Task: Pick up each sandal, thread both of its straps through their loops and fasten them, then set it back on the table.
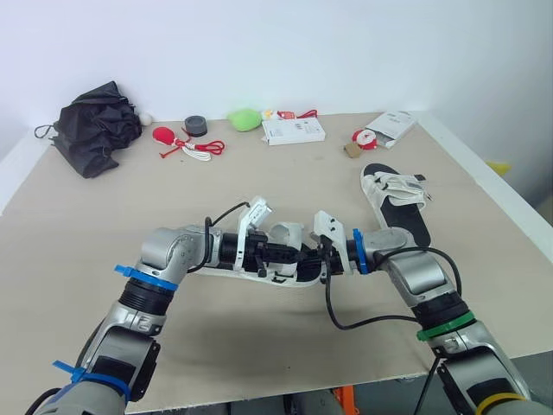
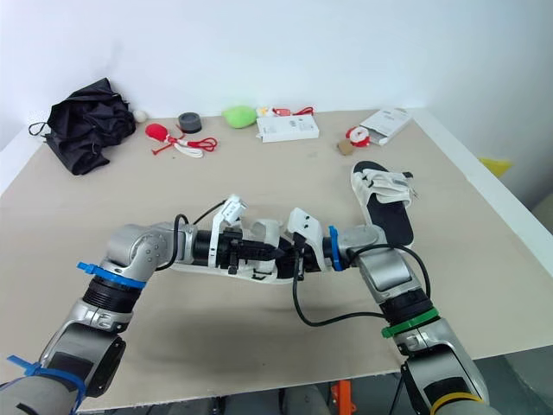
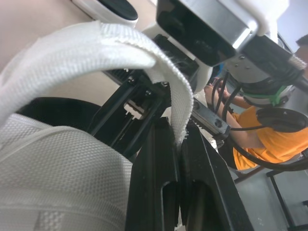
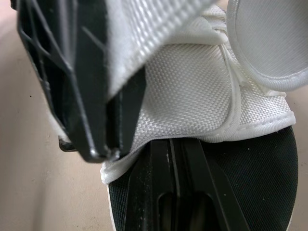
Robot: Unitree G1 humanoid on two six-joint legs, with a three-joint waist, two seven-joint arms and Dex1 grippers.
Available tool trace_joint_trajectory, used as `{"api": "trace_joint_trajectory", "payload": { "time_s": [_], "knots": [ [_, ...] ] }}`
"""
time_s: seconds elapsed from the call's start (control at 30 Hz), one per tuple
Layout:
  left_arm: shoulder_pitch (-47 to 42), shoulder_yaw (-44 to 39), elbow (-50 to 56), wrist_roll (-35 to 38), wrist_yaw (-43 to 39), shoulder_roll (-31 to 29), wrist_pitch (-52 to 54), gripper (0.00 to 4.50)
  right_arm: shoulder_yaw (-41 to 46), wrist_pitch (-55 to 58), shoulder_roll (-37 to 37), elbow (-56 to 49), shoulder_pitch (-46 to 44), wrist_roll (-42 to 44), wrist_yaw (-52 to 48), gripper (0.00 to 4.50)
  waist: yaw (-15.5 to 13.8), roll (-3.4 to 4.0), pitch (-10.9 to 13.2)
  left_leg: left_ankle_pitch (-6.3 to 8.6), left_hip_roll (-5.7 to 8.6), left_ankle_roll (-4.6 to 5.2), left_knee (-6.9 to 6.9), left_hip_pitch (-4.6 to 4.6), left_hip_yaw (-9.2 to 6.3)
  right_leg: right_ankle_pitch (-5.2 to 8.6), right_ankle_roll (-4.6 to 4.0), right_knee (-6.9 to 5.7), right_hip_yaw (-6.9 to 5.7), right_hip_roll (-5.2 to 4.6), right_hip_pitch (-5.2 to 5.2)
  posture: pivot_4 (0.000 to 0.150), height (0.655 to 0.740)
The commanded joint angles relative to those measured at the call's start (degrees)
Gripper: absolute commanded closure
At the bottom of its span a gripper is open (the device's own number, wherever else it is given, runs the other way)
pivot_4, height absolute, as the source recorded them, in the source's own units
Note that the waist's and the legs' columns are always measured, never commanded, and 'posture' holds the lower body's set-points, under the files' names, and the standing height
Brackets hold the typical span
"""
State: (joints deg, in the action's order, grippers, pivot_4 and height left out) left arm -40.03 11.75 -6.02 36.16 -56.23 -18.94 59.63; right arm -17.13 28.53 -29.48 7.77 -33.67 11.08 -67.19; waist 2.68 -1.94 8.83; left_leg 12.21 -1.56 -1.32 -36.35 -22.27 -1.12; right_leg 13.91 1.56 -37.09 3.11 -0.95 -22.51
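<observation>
from the head, the near sandal [image 1: 287,233] lies mid-tabletop [image 1: 259,181], both arms meeting over it; the second sandal [image 1: 393,201] rests apart to the right. along the left wrist, the left jaws are pinched tight on a white strap [image 3: 120,43]; we'd hold it flat and feed it squarely into its loop. along the right wrist, the right jaws are closed at the white upper [image 4: 192,91]; whether they nip it, we cannot tell. the tabletop is matte beige, with clutter along the far edge by a white wall [image 1: 346,43].
</observation>
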Motion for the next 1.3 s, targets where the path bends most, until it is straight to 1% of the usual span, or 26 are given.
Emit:
{"api": "trace_joint_trajectory", "payload": {
  "time_s": [0.03,0.17,0.27,0.33,0.4,0.43,0.47,0.5,0.53,0.6,0.63,0.7,0.73,0.8,0.87,0.93,0.97,1.07,1.17,1.2,1.27,1.3],
  "knots": [
    [2.12,4.6,0.82,-4.86,-2.87,-3.71,-5.0,4.48,-2.85,1.98,-0.62,2.67,2.61,-2.26,0.5,4.5,0.0,0.02,-0.01,0.0,0.0,0.0,0.0,0.0,0.01,0.0,-0.01,0.0,0.01,0.0,0.0,0.15,0.74],
    [3.62,8.78,0.41,-9.67,-5.93,-6.24,-13.31,4.48,-2.77,2.07,-0.8,2.64,2.56,-2.18,0.36,4.5,-0.04,0.03,-0.02,0.02,-0.01,-0.02,0.02,0.01,0.02,0.04,-0.06,0.01,0.02,-0.01,-0.01,0.15,0.74],
    [3.91,9.99,-1.51,-12.7,-5.89,-6.34,-18.55,4.48,-2.88,2.15,-0.74,2.56,2.55,-2.2,0.33,4.5,-0.08,0.05,-0.03,0.02,-0.01,-0.03,0.04,0.02,0.04,0.04,-0.07,0.02,0.04,-0.02,-0.01,0.15,0.74],
    [3.66,9.05,-2.01,-12.4,-5.46,-5.48,-19.18,4.48,-2.99,2.19,-0.66,2.59,2.52,-2.22,0.31,4.5,-0.09,0.05,-0.03,0.02,-0.01,-0.03,0.04,0.04,0.03,0.04,-0.08,0.02,0.04,-0.02,0.0,0.15,0.74],
    [3.13,7.46,-1.54,-9.98,-5.32,-4.56,-16.36,4.48,-3.01,2.22,-0.7,2.61,2.51,-2.18,0.22,4.5,-0.08,0.06,-0.03,0.02,-0.01,-0.03,0.04,0.04,0.02,0.04,-0.07,0.02,0.04,-0.02,0.01,0.15,0.74],
    [3.01,7.27,-0.93,-9.16,-5.96,-4.52,-15.67,3.93,-3.0,2.22,-0.76,2.56,2.55,-2.15,0.16,4.5,-0.06,0.05,-0.03,0.01,-0.01,-0.02,0.03,0.07,0.02,0.04,-0.07,0.02,0.04,-0.03,0.02,0.15,0.74],
    [2.89,7.01,-0.39,-8.79,-5.95,-4.29,-15.28,3.72,-2.99,2.19,-0.87,2.54,2.59,-2.14,0.07,4.5,-0.06,0.05,-0.03,0.01,-0.01,-0.01,0.02,0.07,0.02,0.04,-0.07,0.02,0.03,-0.03,0.02,0.15,0.74],
    [2.76,6.76,0.07,-8.48,-6.09,-4.13,-14.97,3.72,-3.0,2.15,-0.94,2.55,2.61,-2.15,0.0,4.5,-0.06,0.06,-0.03,0.01,-0.01,-0.01,0.02,0.07,0.02,0.04,-0.07,0.02,0.03,-0.02,0.02,0.15,0.74],
    [2.67,6.55,0.48,-8.47,-6.28,-4.11,-15.51,3.3,-3.02,2.17,-0.94,2.63,2.56,-2.14,-0.07,4.5,-0.06,0.06,-0.03,0.01,-0.01,-0.02,0.03,0.07,0.01,0.04,-0.07,0.02,0.02,-0.02,0.02,0.15,0.74],
    [1.97,5.27,0.58,-7.61,-5.79,-3.7,-14.35,2.87,-3.09,2.12,-0.96,2.81,2.44,-2.22,-0.21,4.5,-0.06,0.05,-0.02,0.02,-0.02,-0.02,0.03,0.06,0.01,0.05,-0.07,0.02,0.02,-0.01,0.02,0.15,0.74],
    [1.58,4.53,0.78,-6.89,-5.74,-3.59,-13.52,2.53,-3.12,2.1,-0.95,2.93,2.37,-2.26,-0.28,4.5,-0.05,0.05,-0.02,0.02,-0.02,-0.02,0.04,0.05,0.01,0.05,-0.07,0.02,0.02,-0.01,0.02,0.15,0.74],
    [0.46,2.54,0.79,-5.73,-5.57,-3.85,-12.58,1.52,-3.21,2.09,-0.81,3.16,2.09,-2.31,-0.34,4.5,-0.05,0.05,0.01,0.02,-0.01,-0.02,0.04,0.04,0.02,0.05,-0.07,0.02,0.02,-0.02,0.01,0.15,0.74],
    [0.02,1.2,1.91,-4.19,-7.55,-5.12,-12.56,1.26,-3.25,2.06,-0.71,3.31,1.93,-2.33,-0.35,4.5,-0.05,0.05,0.02,0.01,-0.01,-0.02,0.03,0.03,0.01,0.04,-0.06,0.02,0.02,-0.02,0.01,0.15,0.74],
    [-0.39,-0.54,4.26,-1.25,-11.95,-7.98,-12.08,1.26,-3.22,1.99,-0.73,3.52,1.76,-2.28,-0.42,4.5,-0.03,0.02,0.15,0.01,-0.01,0.0,0.02,0.03,0.01,0.03,-0.06,0.02,0.03,-0.02,-0.03,0.15,0.74],
    [-0.64,-2.6,6.48,1.18,-14.24,-10.81,-10.77,1.26,-3.18,1.91,-0.82,3.59,1.69,-2.19,-0.53,4.5,-0.01,0.03,0.18,0.0,-0.01,0.0,0.02,-0.07,-0.02,0.03,-0.07,0.01,0.03,0.02,-0.19,0.15,0.74],
    [0.8,-4.61,9.62,2.93,-18.07,-15.08,-11.17,1.26,-3.07,1.78,-0.9,3.74,1.65,-2.24,-0.75,4.5,-0.01,0.03,0.18,0.01,-0.02,-0.01,0.04,-0.15,-0.06,0.02,-0.1,0.01,0.02,0.06,-0.28,0.15,0.74],
    [1.79,-5.2,10.48,2.49,-19.5,-16.76,-12.8,1.26,-3.05,1.76,-0.89,3.76,1.62,-2.29,-0.82,4.5,0.09,-0.02,0.21,0.02,-0.02,-0.03,0.06,-0.16,-0.05,0.03,-0.11,0.01,0.03,0.06,-0.29,0.15,0.74],
    [4.35,-6.12,11.56,0.7,-21.51,-19.4,-18.01,1.26,-3.02,1.67,-0.94,3.84,1.54,-2.27,-0.99,4.5,0.1,-0.05,0.22,0.14,-0.07,-0.17,0.26,-0.24,0.05,0.02,0.07,0.02,0.15,0.09,-0.48,0.15,0.74],
    [9.12,-7.96,15.71,2.31,-23.72,-22.03,-19.85,1.26,-2.97,1.58,-0.81,4.18,1.32,-2.29,-1.09,4.5,0.11,-0.04,0.23,0.13,-0.09,-0.17,0.36,-0.23,-0.01,0.07,0.01,0.02,0.09,0.11,-0.5,0.15,0.74],
    [11.18,-7.75,17.45,2.35,-24.04,-22.8,-20.17,1.26,-2.98,1.52,-0.74,4.3,1.24,-2.29,-1.08,4.5,0.09,-0.04,0.23,0.13,-0.1,-0.17,0.38,-0.23,0.04,0.17,-0.16,0.01,0.13,0.1,-0.52,0.15,0.74],
    [14.54,-6.44,19.34,0.94,-24.23,-23.84,-21.7,1.26,-3.02,1.5,-0.58,4.44,1.11,-2.27,-1.06,4.5,0.07,-0.07,0.24,0.14,-0.11,-0.17,0.39,-0.24,0.06,0.2,-0.22,0.02,0.15,0.1,-0.55,0.15,0.74],
    [16.27,-5.4,19.44,-0.77,-23.46,-24.14,-22.86,1.26,-3.02,1.56,-0.45,4.43,1.09,-2.25,-1.03,4.5,0.06,-0.07,0.24,0.14,-0.11,-0.17,0.4,-0.23,0.06,0.21,-0.23,0.02,0.15,0.08,-0.54,0.15,0.74]
  ]
}}
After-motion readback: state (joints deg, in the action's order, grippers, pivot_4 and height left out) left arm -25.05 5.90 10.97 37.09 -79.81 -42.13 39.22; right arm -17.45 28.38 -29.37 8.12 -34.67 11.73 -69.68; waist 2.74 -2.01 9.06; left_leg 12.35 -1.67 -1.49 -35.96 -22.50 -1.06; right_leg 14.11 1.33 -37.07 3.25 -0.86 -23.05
